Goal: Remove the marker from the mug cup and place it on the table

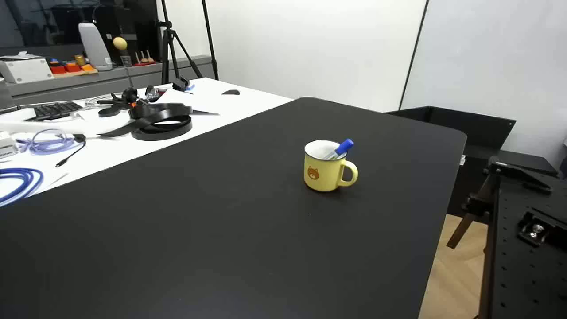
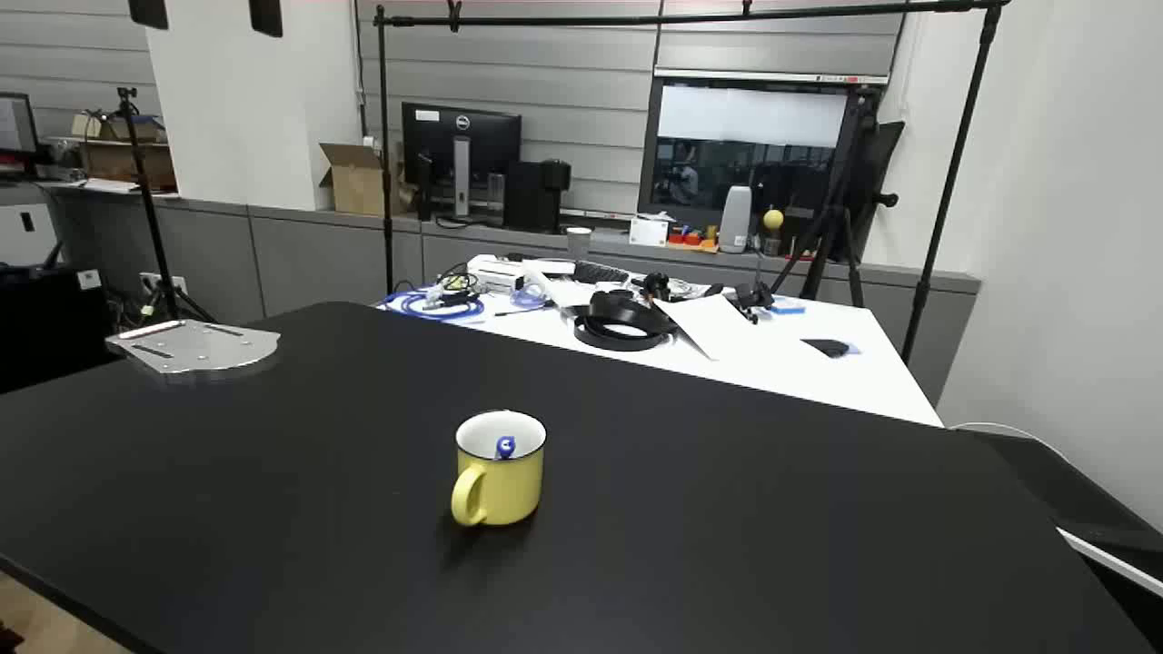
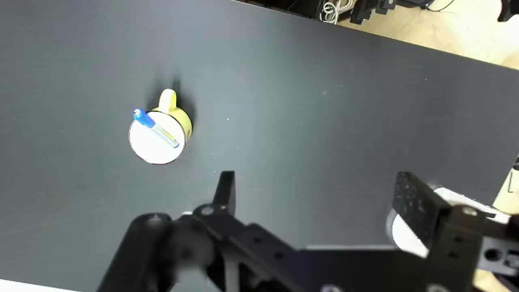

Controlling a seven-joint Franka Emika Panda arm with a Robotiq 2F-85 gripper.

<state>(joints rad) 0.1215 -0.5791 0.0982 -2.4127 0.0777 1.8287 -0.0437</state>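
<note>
The yellow mug cup point(image 1: 325, 176) stands upright on the black table point(image 1: 199, 243). It also shows in an exterior view point(image 2: 516, 490) and at the upper left of the wrist view point(image 3: 185, 123). The marker point(image 1: 339, 149) leans inside the mug, its blue end above the rim near the handle. Its blue end point(image 2: 505, 446) and its pale body point(image 3: 162, 133) show too. My gripper point(image 3: 315, 178) is open and empty in the wrist view, away from the mug, which lies up and left of its fingers. Its dark fingertips point(image 2: 207, 16) hang at the top edge of an exterior view.
A white table point(image 1: 248, 102) with cables, black straps and gear adjoins the black table's far side. A silver plate point(image 2: 195, 347) lies at a table corner and shows behind a finger in the wrist view point(image 3: 407, 237). A black perforated bench point(image 1: 531, 261) stands beside the table.
</note>
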